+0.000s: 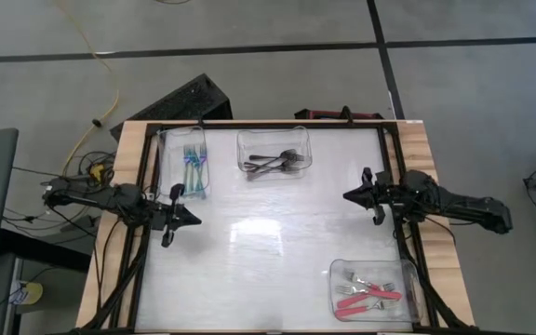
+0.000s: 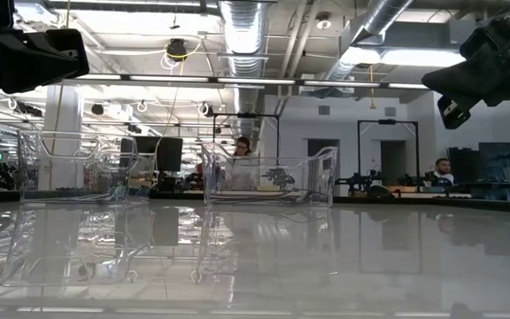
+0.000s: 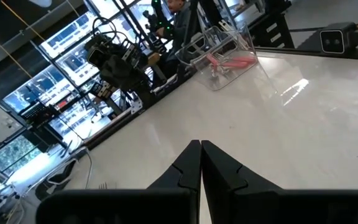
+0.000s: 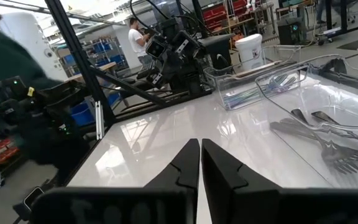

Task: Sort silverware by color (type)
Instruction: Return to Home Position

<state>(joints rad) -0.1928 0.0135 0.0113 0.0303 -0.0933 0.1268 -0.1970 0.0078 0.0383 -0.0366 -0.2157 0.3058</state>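
Closed and empty, the left end effector (image 1: 194,221) is held above the tabletop (image 1: 268,261) near its left edge, its fingers pressed together in the left wrist view. The right end effector (image 1: 347,196) is likewise closed on nothing, near the right edge.

No fork is seen loose on the tabletop. The silverware is found sorted by colour in three clear tubs:
- The blue forks (image 1: 194,167) lie in the first tub (image 1: 180,140), just beside the left end effector.
- The black forks (image 1: 275,163) lie in the second tub (image 1: 259,140), at the far middle.
- The pink forks (image 1: 370,296) lie in the third tub (image 1: 403,274), near the right arm.

Nothing is judged to remain. The chief risk is that the first tub's wall is clipped by a wide swing of the left arm. The tub looks light, so it could be slid or tipped and the blue forks spilled. The third tub could likewise be brushed if the right arm is lowered.
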